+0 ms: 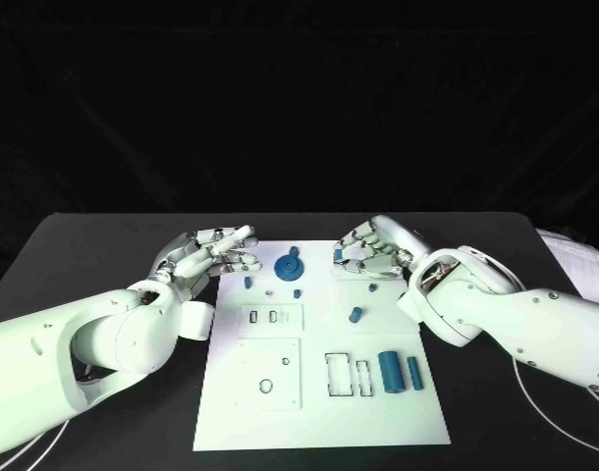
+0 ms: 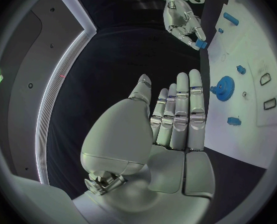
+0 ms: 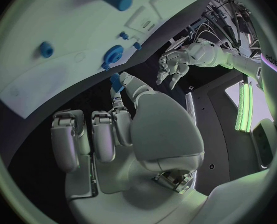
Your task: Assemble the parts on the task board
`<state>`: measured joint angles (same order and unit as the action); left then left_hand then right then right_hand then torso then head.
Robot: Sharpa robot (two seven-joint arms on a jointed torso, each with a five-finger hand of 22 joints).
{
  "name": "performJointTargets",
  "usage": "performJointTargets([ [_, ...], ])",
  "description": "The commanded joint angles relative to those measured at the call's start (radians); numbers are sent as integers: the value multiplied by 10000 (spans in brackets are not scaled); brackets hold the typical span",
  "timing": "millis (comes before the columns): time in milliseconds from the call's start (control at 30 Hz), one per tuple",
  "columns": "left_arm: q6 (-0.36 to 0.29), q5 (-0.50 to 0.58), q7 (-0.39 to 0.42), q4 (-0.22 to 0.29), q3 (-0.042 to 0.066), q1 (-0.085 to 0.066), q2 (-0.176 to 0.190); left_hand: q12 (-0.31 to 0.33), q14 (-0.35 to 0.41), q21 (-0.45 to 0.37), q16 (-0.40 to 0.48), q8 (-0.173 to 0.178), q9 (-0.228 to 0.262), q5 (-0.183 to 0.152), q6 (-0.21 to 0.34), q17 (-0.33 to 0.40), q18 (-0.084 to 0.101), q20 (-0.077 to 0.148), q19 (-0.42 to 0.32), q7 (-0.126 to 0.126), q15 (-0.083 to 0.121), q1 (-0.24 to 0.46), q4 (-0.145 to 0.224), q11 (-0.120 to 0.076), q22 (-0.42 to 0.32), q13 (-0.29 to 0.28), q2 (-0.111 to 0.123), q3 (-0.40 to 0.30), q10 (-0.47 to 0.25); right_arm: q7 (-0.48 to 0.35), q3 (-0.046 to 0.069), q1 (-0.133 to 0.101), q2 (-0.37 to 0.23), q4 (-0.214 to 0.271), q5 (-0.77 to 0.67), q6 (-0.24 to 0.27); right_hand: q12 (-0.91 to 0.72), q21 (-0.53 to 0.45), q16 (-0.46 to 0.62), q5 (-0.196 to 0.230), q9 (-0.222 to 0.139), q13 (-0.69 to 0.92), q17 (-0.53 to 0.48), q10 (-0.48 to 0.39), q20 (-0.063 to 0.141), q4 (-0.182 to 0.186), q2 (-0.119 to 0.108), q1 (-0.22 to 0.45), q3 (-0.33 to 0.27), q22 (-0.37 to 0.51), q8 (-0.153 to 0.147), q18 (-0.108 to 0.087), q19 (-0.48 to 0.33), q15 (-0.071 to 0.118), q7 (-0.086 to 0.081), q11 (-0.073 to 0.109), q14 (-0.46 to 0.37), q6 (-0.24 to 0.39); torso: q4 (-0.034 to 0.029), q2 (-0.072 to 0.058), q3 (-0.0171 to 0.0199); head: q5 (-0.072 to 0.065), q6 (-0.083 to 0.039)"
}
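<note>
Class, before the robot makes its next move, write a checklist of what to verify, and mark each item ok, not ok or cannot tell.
1. Right robot hand pinches a small blue part: ok.
2. Left robot hand holds nothing, fingers apart: ok.
3. Task board lies flat on the table: ok.
4. Blue gear sits on the board, apart from both hands: ok.
5. Which slot suits the held part: cannot tell.

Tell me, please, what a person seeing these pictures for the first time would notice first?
Probably the white task board in the middle of the black table, with a blue gear near its far edge. Next, the two silver hands at that edge: the right hand pinches a small blue part, while the left hand holds nothing, fingers straight.
</note>
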<state>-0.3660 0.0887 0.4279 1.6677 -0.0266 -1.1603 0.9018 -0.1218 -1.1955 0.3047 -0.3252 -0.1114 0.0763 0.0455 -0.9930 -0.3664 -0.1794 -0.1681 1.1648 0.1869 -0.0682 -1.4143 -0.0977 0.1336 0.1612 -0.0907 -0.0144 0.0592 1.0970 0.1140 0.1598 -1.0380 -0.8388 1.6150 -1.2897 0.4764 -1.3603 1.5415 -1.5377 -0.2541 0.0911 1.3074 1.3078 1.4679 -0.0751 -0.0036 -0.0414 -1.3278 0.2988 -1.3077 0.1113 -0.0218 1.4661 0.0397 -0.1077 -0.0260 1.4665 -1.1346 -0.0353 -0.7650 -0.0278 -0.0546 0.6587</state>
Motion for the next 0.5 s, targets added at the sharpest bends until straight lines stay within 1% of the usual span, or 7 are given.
performJointTargets([
  [33,265,22,18,-45,4,0,-43,68,36,-40,2,35,-14,31,-57,-14,-2,-15,58,6,4,-63,45,-24,9,11,-22,3,-16,920,-120,28,332,186,-1046,-201,69,47,47,-36,132,1183,1872,124,82,60,83,92,116,-1925,-37,48,552,69,58,72,877,-35,-74,60,-59,151,140],
  [133,273,44,18,-81,4,0,-45,69,38,-40,3,39,-14,31,-59,-23,-2,-14,58,5,5,-87,68,-26,11,13,-26,1,-14,1177,-275,50,641,276,-1354,-395,111,39,64,-35,129,1157,1841,108,82,71,79,137,120,-1903,-65,43,536,66,49,66,870,-6,-122,68,-85,195,202],
  [233,272,55,19,-101,4,0,-30,69,38,-40,3,39,-14,31,-59,-23,-2,-14,58,5,5,-87,68,-26,11,13,-26,1,-14,1453,-418,72,935,259,-1538,-663,193,14,97,14,124,1107,1779,75,78,103,92,216,129,-1833,-104,26,487,57,34,53,856,30,-109,54,-80,304,231],
  [267,271,56,19,-103,4,0,-28,69,38,-40,3,39,-14,31,-59,-23,-2,-14,58,5,5,-87,68,-26,11,13,-26,1,-14,1483,-436,74,971,249,-1557,-692,207,11,102,22,124,1098,1770,69,77,106,96,225,132,-1826,-109,24,482,56,33,52,854,33,-109,54,-80,304,231],
  [333,274,60,22,-109,5,0,-24,69,38,-40,3,39,-14,31,-59,-23,-2,-14,58,5,5,-87,68,-26,11,13,-26,1,-14,1599,-517,82,1143,186,-1644,-809,230,5,108,29,124,1083,1759,59,76,108,98,233,135,-1809,-113,20,470,55,33,50,852,35,-140,53,-112,329,285],
  [467,284,63,30,-117,5,-1,-29,69,39,-40,4,40,-14,31,-62,-28,-2,-13,59,4,6,-98,78,-26,12,13,-29,0,-12,1742,-629,101,1417,98,-1868,-1001,240,1,111,31,124,1076,1754,55,76,108,98,235,135,-1798,-114,17,461,55,33,50,851,35,-105,52,-102,428,341],
  [500,286,63,31,-122,5,-1,-32,69,39,-40,4,40,-14,31,-62,-28,-2,-13,59,4,6,-98,78,-26,12,13,-29,0,-12,1774,-652,106,1483,79,-1931,-1061,242,-1,112,32,124,1075,1752,54,76,108,97,236,136,-1793,-115,16,458,55,33,50,850,36,-93,51,-88,450,352],
])
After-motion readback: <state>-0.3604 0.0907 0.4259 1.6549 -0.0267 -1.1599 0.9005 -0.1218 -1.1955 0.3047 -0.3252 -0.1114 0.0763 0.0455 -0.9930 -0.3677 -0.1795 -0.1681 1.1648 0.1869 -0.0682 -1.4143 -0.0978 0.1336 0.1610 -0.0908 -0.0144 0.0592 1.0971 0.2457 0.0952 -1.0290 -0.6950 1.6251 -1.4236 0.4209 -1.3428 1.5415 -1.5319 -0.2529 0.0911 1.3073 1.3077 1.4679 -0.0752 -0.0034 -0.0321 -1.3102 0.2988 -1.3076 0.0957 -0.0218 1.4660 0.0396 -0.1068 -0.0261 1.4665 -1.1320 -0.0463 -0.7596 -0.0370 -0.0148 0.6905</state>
